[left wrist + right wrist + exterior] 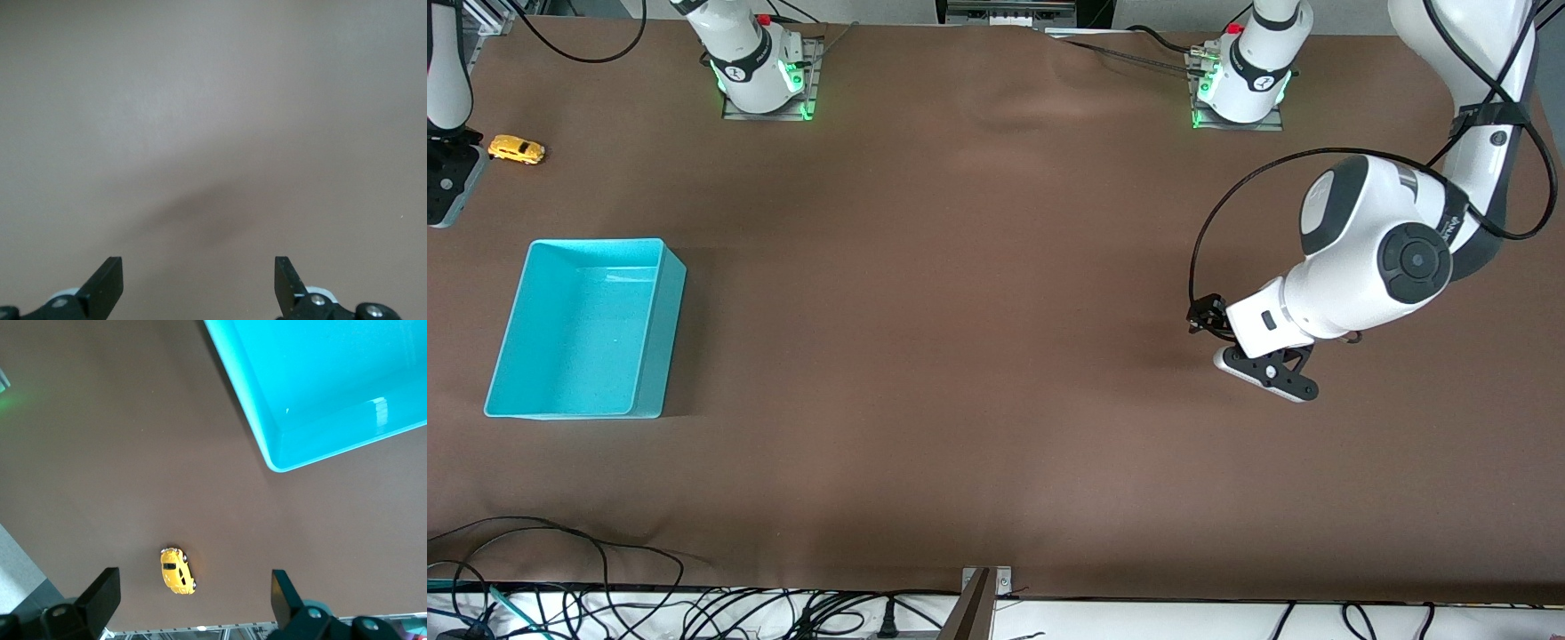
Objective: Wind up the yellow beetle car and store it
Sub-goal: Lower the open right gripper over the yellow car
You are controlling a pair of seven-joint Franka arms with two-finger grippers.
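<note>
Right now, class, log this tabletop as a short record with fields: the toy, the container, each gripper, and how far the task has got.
toy: yellow beetle car, on its wheels on the brown table, at the right arm's end
container: teal bin, nothing in it, nearer to the front camera than the car, apart from it
right gripper: open, above the car, holding nothing
left gripper: open, over bare table at the left arm's end, waiting
task state: car not yet picked up or stored

Even overhead light, front view sharp; glare inside bin; soft shadow, hazy table in left wrist view.
</note>
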